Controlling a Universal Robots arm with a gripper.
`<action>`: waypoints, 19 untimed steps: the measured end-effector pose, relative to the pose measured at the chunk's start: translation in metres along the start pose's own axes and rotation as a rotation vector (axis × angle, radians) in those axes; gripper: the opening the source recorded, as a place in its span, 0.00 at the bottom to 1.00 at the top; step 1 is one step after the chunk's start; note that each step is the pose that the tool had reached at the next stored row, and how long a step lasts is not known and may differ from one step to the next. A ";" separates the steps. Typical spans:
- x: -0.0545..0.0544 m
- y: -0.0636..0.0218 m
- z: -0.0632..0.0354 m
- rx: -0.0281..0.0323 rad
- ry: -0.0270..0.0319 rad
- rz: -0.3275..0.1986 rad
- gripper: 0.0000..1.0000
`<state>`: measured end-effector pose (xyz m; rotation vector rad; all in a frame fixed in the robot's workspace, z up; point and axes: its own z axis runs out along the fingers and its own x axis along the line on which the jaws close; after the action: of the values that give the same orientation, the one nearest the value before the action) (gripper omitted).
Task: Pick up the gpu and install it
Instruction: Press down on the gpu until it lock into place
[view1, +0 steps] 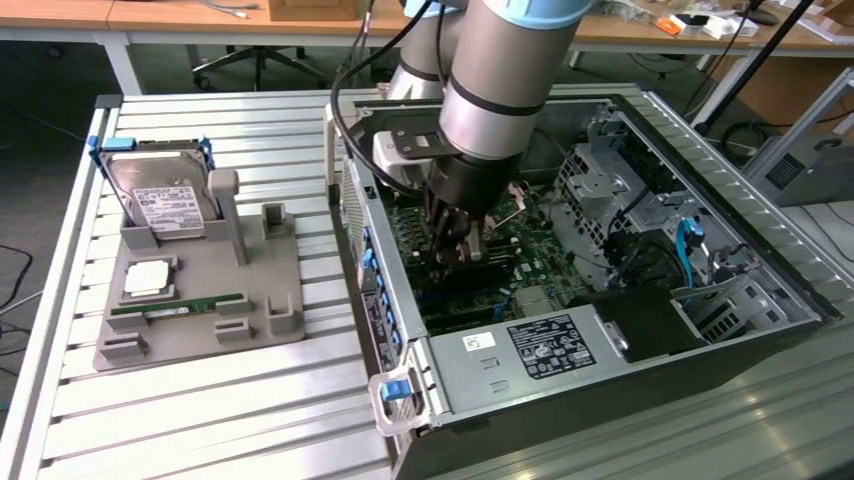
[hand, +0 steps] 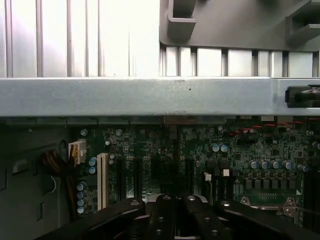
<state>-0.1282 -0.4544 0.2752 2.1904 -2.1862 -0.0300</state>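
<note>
Exterior view, starting from the exterior view's left: I see the slatted metal surface (view1: 200, 400) carrying a grey holder block (view1: 254, 270). A silver hard drive (view1: 167, 200) with a white label stands tilted in the block's blue-edged cradle. Below it lie a square processor chip (view1: 147, 280) and a slim green memory stick (view1: 180, 303) in its groove.

Moving towards the middle, the open computer case (view1: 367, 230) lies on its side, motherboard (view1: 534, 255) facing up. My arm (view1: 501, 90) reaches down into it, and the hand (view1: 454, 248) sits low over the board near the case's wall. The gpu (view1: 467, 275) is right under the hand, a dark card standing on edge among the expansion slots. The fingertips are at its upper edge, though I cannot tell whether they pinch it or just rest on it.

Further to the exterior view's right are the labelled power supply (view1: 541, 345), the drive cages and a blue cable (view1: 690, 250).

On the wrist view, the hand (hand: 175, 220) is narrow, its dark fingers (hand: 162, 215) drawn close together above the green motherboard (hand: 240, 145). A white slot (hand: 103, 180) stands off to one side.
</note>
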 end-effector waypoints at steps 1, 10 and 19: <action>0.000 0.0000 0.0000 0.0000 0.0000 0.000 0.11; 0.001 -0.0002 0.0030 0.0000 0.0003 -0.001 0.11; 0.001 -0.0005 0.0052 0.0003 0.0019 -0.001 0.11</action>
<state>-0.1279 -0.4551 0.2700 2.1911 -2.1839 -0.0277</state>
